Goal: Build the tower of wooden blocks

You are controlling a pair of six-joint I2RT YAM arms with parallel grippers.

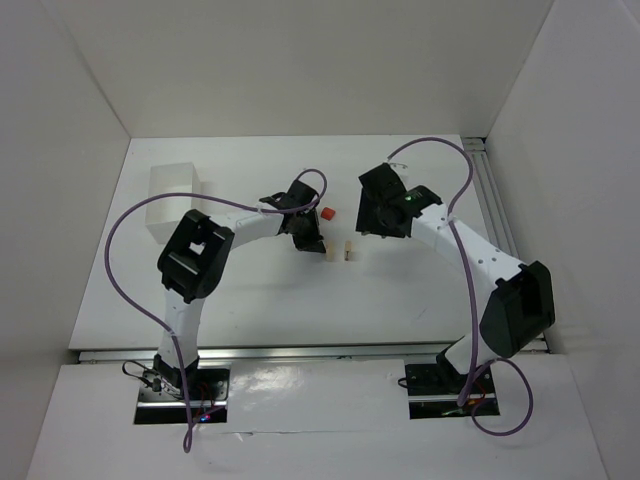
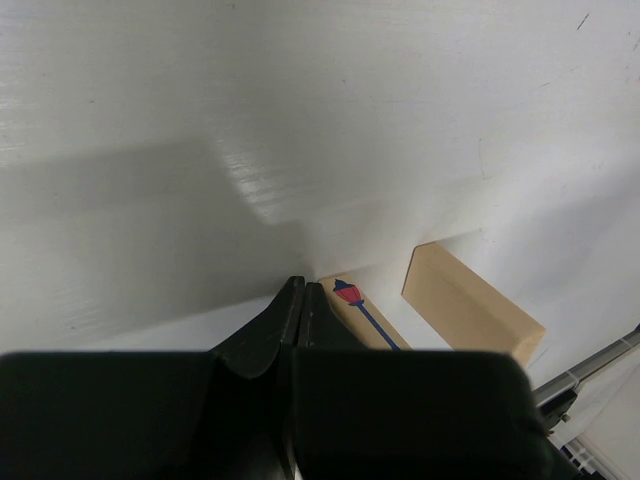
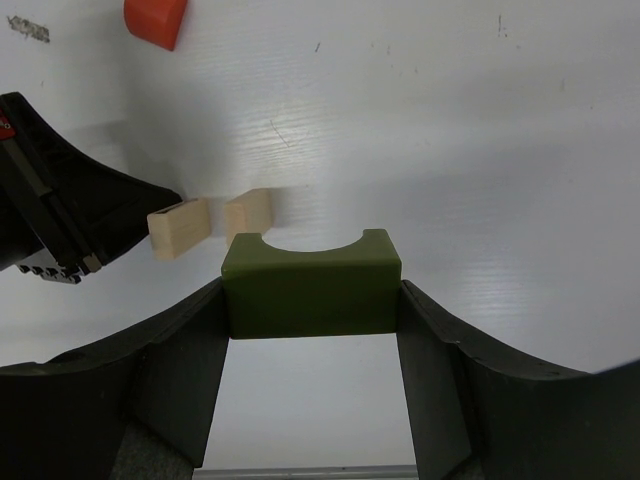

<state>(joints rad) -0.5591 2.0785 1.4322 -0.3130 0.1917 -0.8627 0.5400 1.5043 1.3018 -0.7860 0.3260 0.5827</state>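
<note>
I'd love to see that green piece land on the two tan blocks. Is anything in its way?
Nothing lies between the green block, held in the right pincer, and the two tan blocks. But the left pincer, shut, sits close beside one of them and might crowd the placing.

Counting it up: two tan blocks [image 3: 179,228], one red block [image 3: 156,20] and one dark green block [image 3: 311,285], so four wooden pieces total. Plus one white box [image 1: 172,195] and two robot arms [image 1: 190,262].
</note>
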